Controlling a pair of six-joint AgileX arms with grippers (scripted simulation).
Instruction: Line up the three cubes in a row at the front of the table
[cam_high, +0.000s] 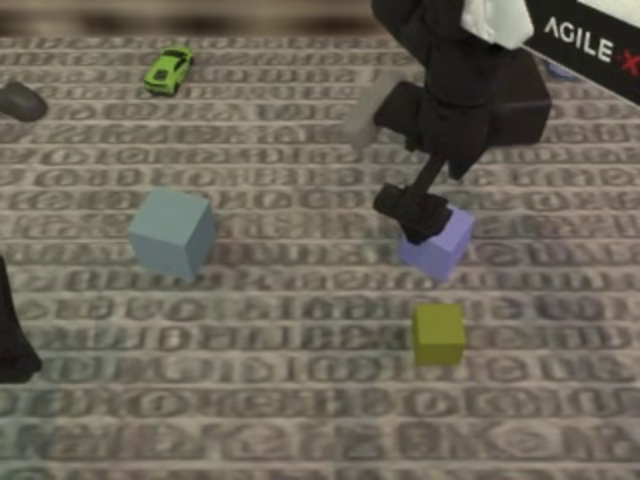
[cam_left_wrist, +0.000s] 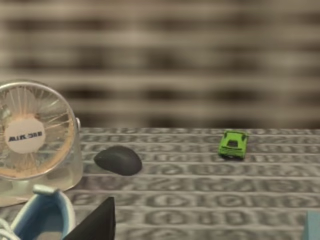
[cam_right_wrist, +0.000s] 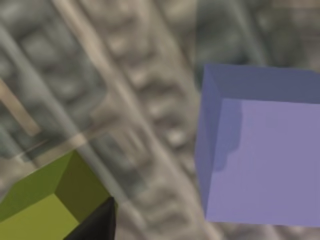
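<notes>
Right gripper (cam_high: 425, 215) poised over the far-left top corner of the purple cube (cam_high: 440, 243), right of centre on the bench (cam_high: 300, 420); jaw spread not discernible, and contact with the cube uncertain. Centre over the cube and square up before closing, keeping clear of the yellow cube (cam_high: 439, 333) just in front. Blue cube (cam_high: 172, 233) well apart at left; left arm (cam_high: 12, 335) parked at left edge.
</notes>
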